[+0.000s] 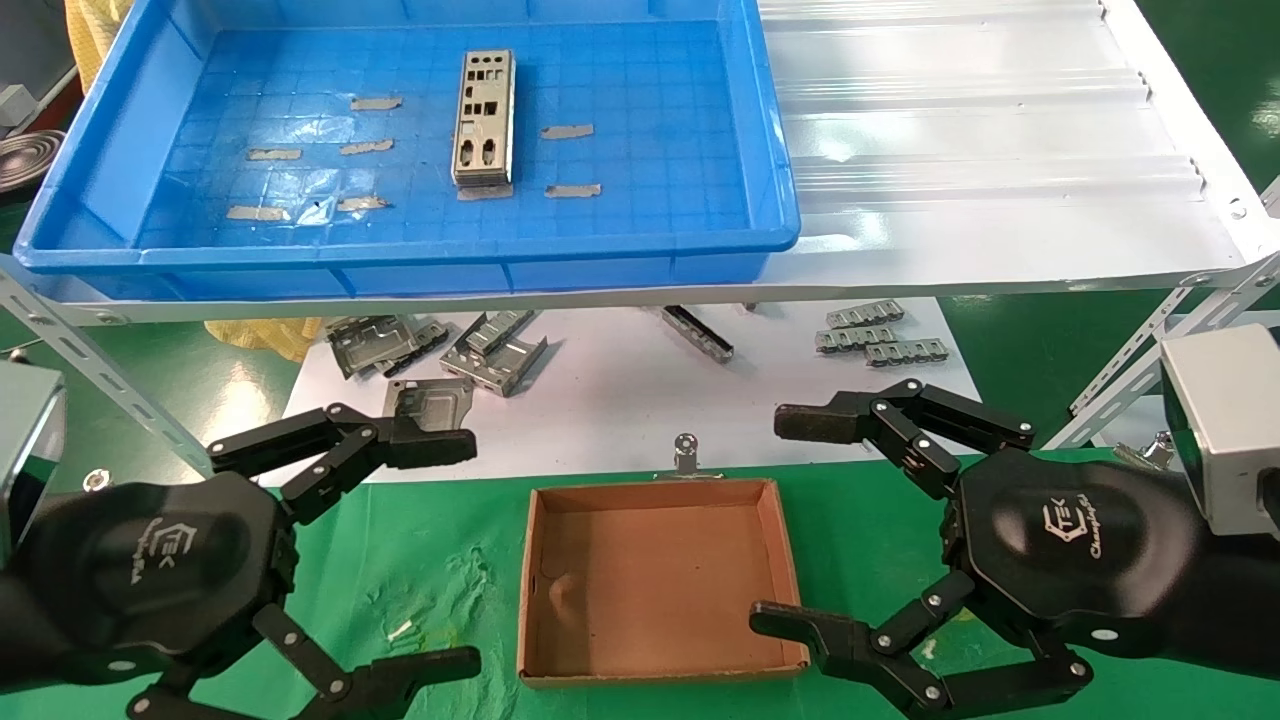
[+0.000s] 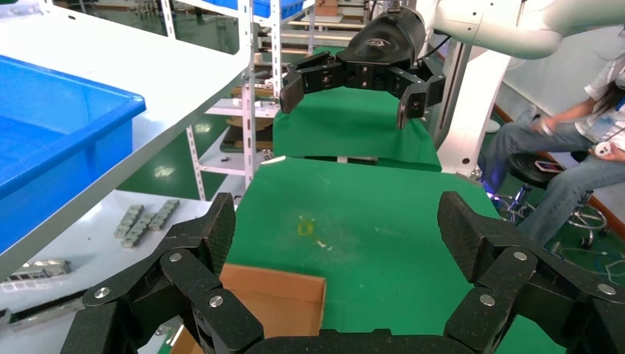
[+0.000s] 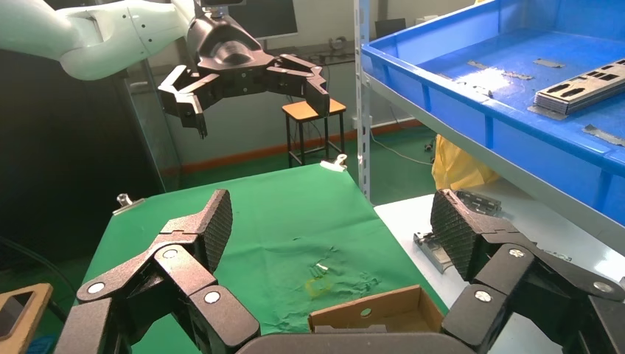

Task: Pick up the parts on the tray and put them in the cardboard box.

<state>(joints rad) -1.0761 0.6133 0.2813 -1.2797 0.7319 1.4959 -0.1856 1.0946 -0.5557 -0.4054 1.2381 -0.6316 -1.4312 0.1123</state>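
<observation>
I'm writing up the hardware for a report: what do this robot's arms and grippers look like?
Both the left gripper and right gripper are black, with rounded hexagonal bodies bearing a white logo and lettering. Each has two jointed linkage fingers with silver rivets and textured black pads. The arms are glossy white, seen in the wrist views; a boxy grey module sits by each wrist.

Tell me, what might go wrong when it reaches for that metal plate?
Three risks, I think. The plate lies flat on the tray floor, so an open pincer could slide off it. Tape strips sit beside it and one touches its near end, so it may stick. The box is small, with the left pincer and right pincer close on either side; either could knock it.
</observation>
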